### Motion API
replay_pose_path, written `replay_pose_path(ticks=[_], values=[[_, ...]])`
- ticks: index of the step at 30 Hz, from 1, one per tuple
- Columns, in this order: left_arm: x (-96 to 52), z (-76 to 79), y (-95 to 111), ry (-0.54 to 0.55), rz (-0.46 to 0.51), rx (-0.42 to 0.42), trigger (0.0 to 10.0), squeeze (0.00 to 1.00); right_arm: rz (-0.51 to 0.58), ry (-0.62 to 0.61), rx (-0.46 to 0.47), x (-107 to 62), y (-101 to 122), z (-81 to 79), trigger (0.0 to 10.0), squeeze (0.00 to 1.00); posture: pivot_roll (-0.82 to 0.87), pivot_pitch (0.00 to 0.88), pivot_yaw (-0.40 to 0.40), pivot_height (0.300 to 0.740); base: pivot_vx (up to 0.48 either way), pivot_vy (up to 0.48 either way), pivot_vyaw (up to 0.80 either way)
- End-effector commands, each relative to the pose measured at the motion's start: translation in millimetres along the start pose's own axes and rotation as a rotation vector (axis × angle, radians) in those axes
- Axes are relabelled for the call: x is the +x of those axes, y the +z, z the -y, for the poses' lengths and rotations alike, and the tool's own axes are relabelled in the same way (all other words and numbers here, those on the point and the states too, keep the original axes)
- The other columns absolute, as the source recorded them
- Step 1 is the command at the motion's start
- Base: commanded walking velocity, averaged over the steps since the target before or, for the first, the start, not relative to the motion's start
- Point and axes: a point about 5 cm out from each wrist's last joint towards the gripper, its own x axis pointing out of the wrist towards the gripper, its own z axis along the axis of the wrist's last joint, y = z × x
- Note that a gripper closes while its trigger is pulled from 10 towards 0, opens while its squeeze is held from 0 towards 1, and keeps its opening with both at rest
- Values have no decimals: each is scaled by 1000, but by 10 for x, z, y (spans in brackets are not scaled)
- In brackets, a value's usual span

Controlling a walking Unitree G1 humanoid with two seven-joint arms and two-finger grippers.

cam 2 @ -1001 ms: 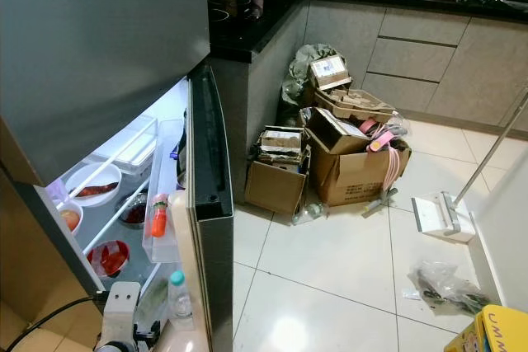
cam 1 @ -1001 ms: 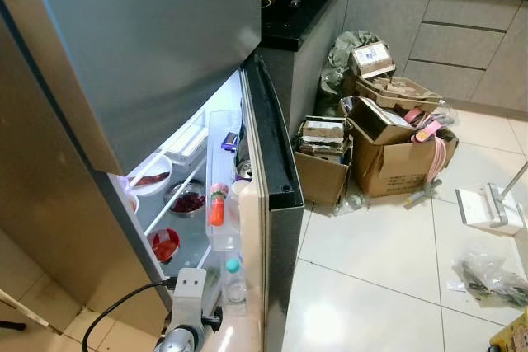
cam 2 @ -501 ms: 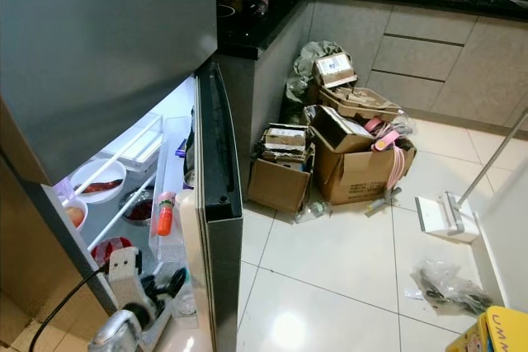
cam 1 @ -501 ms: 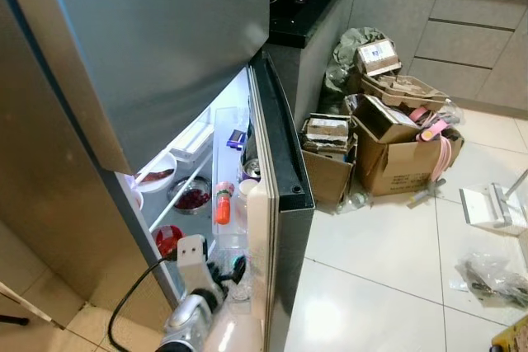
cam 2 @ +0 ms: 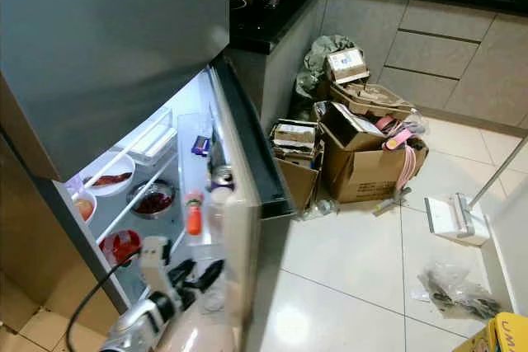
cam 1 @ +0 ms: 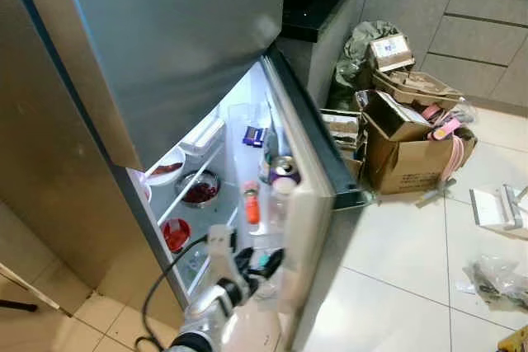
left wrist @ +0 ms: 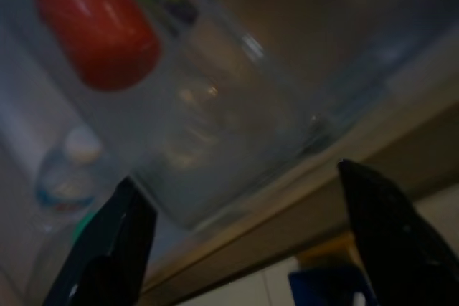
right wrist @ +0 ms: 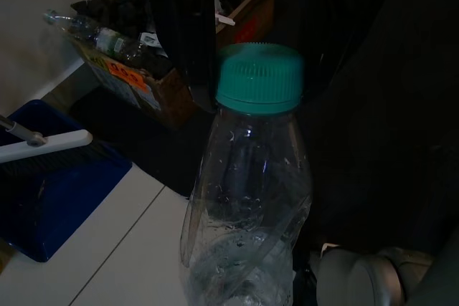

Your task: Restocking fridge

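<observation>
Jaws on the left gripper (cam 1: pixel 257 260) are standing wide apart with nothing between them; its black fingers (left wrist: pixel 115 249) are framing the clear door bin (left wrist: pixel 215 141) from just below and touching nothing I can confirm; the right gripper's (right wrist: pixel 272 277) jaws I cannot make out, but the clear bottle with the green cap (right wrist: pixel 251 191) is sitting upright right in front of its wrist camera, so my read is that it is carrying that bottle, not confirmed.

Fridge door (cam 1: pixel 318 171) is standing open; the door shelf (cam 1: pixel 268 204) is already holding a can (cam 1: pixel 285 169), an orange-capped bottle (cam 1: pixel 250 202) and a pale bottle (cam 1: pixel 280 195) just beside it; a water bottle with a teal cap (cam 1: pixel 262 268) is sitting lower in the door, right by the left gripper; bowls of red food (cam 1: pixel 198 191) are sitting on the inner shelves.

Step in hand, as I judge it: opening the fridge door wider with the left arm, before stocking the bottle.

Doing it well: keeping the left jaws clear of the bin lip so they are not snagging; once the door is wider, bringing the bottle in upright; aiming for the free gap beside the pale bottle, not onto the can; lowering until the base is seated before letting go; watching the arm cable (cam 1: pixel 161 294) near the shelf edge; cardboard boxes (cam 1: pixel 404 146) on the floor are well apart, not a concern.
</observation>
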Motion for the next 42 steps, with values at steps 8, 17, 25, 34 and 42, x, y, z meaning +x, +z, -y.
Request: replay_pose_path(ticks=[8,17,25,34,42], values=[[45,236,-237,-190,-205,152,10000,0,-1,-10,9,-8,-41,31,10000,0,-10,0,-60,740,0,0,0],[-340,11,-552,-33,-397,150,10000,0,-4,-9,14,-1,-53,8,10000,0,-13,0,-53,740,0,0,0],[-723,-200,-762,210,-493,96,10000,0,12,-24,14,-2,-15,20,10000,0,-14,0,-53,740,0,0,0],[-1153,-295,-1020,460,-585,1,10000,0,29,-49,11,-13,22,67,10000,0,-13,0,-61,740,0,0,0],[-1528,-214,-1306,599,-684,-101,10000,0,55,-84,7,-26,29,122,10000,0,-13,0,-67,740,0,0,-51]])
